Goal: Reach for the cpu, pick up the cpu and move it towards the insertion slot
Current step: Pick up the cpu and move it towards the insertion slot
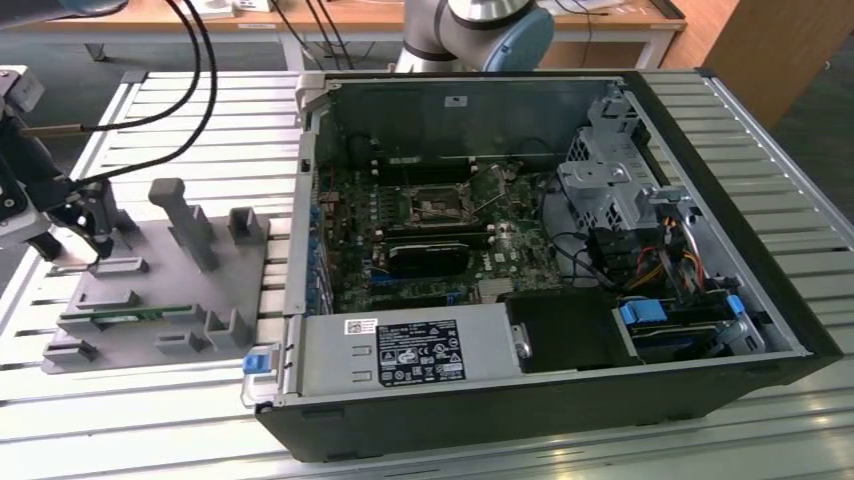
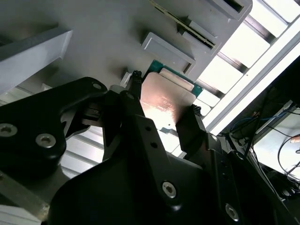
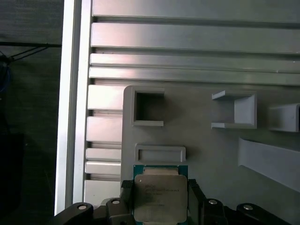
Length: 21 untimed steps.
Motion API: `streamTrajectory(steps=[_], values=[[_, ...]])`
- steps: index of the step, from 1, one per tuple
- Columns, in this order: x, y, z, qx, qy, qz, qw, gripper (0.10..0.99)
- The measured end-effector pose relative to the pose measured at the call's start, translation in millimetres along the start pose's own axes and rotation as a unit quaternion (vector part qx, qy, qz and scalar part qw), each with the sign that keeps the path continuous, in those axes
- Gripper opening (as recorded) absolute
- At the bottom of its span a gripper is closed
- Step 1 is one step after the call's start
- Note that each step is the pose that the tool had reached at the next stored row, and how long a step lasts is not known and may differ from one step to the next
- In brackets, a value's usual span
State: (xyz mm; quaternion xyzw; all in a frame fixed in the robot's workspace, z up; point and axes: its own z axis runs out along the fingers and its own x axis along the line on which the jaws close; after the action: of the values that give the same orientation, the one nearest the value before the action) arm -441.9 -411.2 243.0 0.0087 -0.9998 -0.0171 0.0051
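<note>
Now the gripper [image 2: 165, 93] is clamping the cpu [image 3: 159, 197] by opposite edges, sparing its top, at the grey tray [image 3: 211, 150], nine o'clock from the insertion slot [image 1: 437, 205] in the exterior view.

Open PC case [image 1: 534, 420] on slatted alu table [image 1: 174, 110], side panel off. Insertion slot [image 1: 434, 205] mid-motherboard: silvery frame, dark centre. Black rect. block [image 1: 427, 256] just beside it. Grey tray [image 1: 147, 290] w/ upright fixtures beside case, on exterior view's left. Green memory stick [image 1: 127, 318] lies in tray. Gripper [image 1: 74, 240] over tray's far corner, well apart from slot; pale cpu [image 1: 60, 246] at its tip. Arm base [image 1: 474, 35] behind case.
</note>
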Motion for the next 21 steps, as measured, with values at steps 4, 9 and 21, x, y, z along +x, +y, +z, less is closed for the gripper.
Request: streamTrajectory(steps=[4, 9, 21], values=[[0.1, 0.2, -6.1, 0.0, -0.0001, 0.0, 1.0, 0.541], [0.1, 0.5, -13.9, 0.0, 0.0, 0.0, 1.0, 0.541], [0.3, 1.3, -33.0, 0.0014, 0.0, 0.0, 1.0, 0.541]])
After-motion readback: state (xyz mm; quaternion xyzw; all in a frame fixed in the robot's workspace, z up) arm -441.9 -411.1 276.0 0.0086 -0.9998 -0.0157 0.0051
